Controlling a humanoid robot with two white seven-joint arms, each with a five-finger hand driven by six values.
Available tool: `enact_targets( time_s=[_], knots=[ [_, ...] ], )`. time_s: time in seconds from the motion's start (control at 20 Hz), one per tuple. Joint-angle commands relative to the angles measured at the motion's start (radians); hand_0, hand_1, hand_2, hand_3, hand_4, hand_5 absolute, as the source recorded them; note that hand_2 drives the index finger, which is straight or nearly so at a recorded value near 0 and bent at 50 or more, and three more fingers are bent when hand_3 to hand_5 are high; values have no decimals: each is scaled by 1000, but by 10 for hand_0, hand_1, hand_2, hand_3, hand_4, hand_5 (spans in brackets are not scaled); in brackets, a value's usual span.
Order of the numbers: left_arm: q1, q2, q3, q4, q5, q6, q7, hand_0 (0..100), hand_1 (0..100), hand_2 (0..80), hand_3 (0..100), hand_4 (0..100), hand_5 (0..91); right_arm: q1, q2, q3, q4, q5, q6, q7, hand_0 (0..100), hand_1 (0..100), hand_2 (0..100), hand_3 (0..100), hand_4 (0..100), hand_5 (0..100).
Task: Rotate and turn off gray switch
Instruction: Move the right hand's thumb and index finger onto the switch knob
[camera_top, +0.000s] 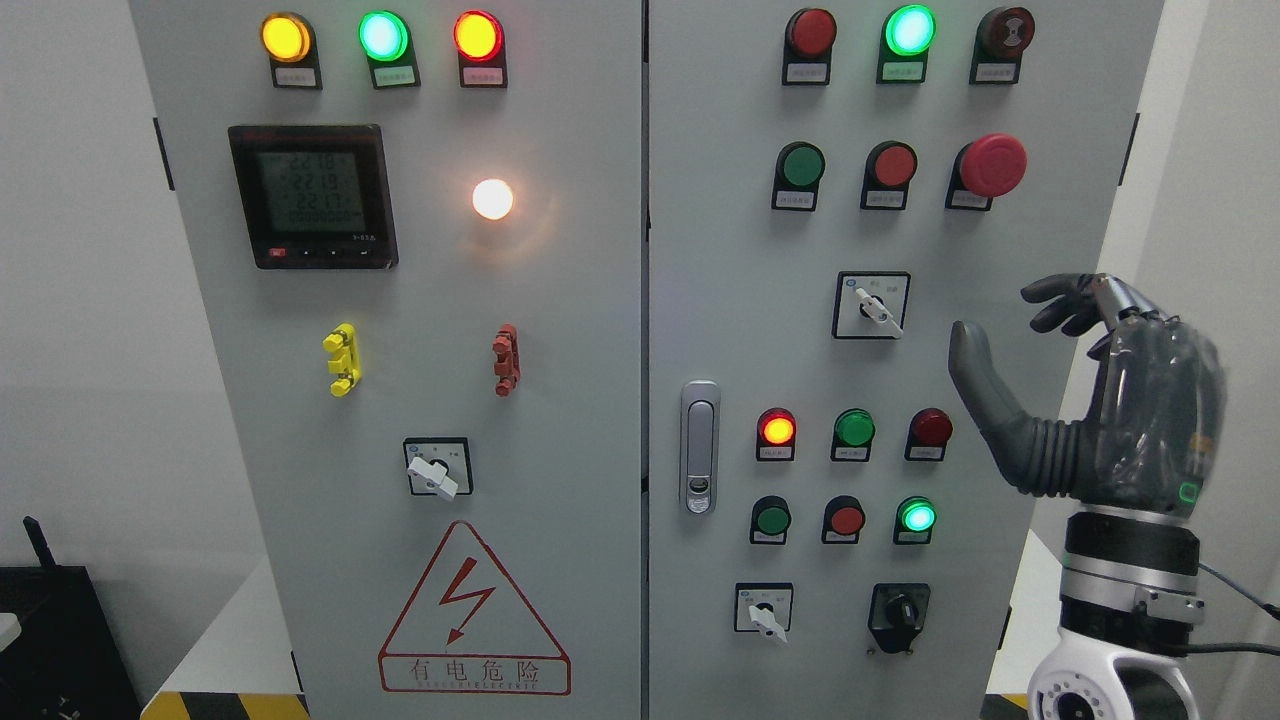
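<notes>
1. Left door: a dark meter screen (312, 196) is mounted up top, a white lamp (493, 199) is lit beside it. Lower down sits a selector (437, 468) with a pale, wedge-shaped plastic handle on a square plate.
2. Right door, matte gray sheet metal: two more pale-handled selectors are seen, an upper switch (872, 305) mid-panel and a lower switch (764, 609) near the bottom. Beside the lower one a black knob (900, 612) is fitted.
3. Which selector counts as the gray switch cannot be told for sure; the upper switch is judged the likely target, being nearest the hand. Its handle is angled down to the right.
4. Right hand (1100, 400): raised at the panel's right edge, near the upper switch but apart from it. Thumb is spread wide, fingers (1062, 302) are loosely curled, nothing is held. Dark rubbery skin, ribbed thumb base, metal wrist.
5. Left hand is not seen.
6. Progress: nothing done yet. Reach, grasp and rotation are all left.
</notes>
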Motion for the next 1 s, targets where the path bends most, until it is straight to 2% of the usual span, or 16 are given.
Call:
enact_targets(
  time_s=[0.0, 0.15, 0.6, 0.8, 0.95],
  knots=[
    [-9, 0, 8, -26, 20, 1, 0, 120, 389, 0, 0, 0, 0, 3, 16, 54, 52, -47, 36, 6, 64, 309, 520, 969, 956, 1000],
    [-9, 0, 8, -26, 20, -1, 0, 120, 389, 0, 0, 0, 0, -2, 21, 73, 56, -76, 62, 6, 58, 337, 520, 969, 955, 1000],
    [-9, 0, 8, -26, 18, 1, 0, 120, 389, 0, 0, 0, 0, -29, 27, 68, 95, -78, 67, 1, 51, 355, 519, 961, 953, 1000],
    [-9, 0, 8, -26, 20, -1, 0, 120, 389, 0, 0, 0, 0, -57, 27, 68, 116, -79, 91, 4, 53, 381, 528, 958, 951, 1000],
    [-9, 0, 9, -26, 20, 1, 0, 120, 389, 0, 0, 0, 0, -69, 27, 68, 124, -81, 94, 6, 14, 415, 539, 957, 951, 1000]
  ],
)
